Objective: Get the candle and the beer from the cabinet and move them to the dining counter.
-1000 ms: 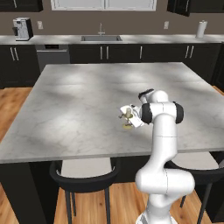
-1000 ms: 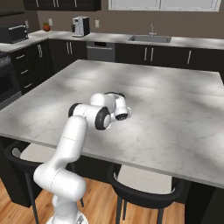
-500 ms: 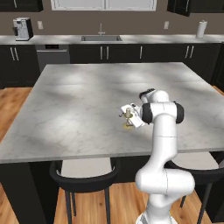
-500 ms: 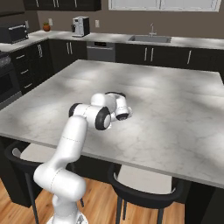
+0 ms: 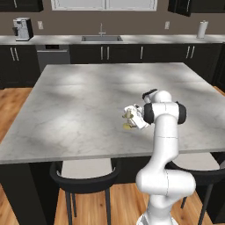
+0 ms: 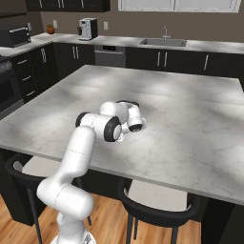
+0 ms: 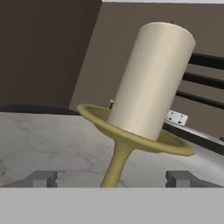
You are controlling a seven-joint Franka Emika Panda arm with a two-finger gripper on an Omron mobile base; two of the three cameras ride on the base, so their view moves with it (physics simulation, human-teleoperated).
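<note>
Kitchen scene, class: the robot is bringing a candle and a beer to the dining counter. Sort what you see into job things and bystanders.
Job things: candle, dining counter, hand.
Bystanders: coffee machine, sink, paper towel roll, stool, microwave.

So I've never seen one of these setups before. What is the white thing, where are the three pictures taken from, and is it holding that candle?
The white thing is a robot arm on a drivable base, in a rendered kitchen. Two pictures come from cameras riding on the base behind the arm, one at its left and one at its right, looking forward over the dining counter, a big marble-topped island. The third comes from a camera on the hand itself, looking along the gripper; the two small grey tips at its bottom are the fingers.

On the island stands the candle, a cream stub on a brass holder, seen close up and tilted from the hand. In the left base view it sits right at the gripper. The fingers stand wide apart on either side of the stem, not touching it, so the candle is not held.
</note>
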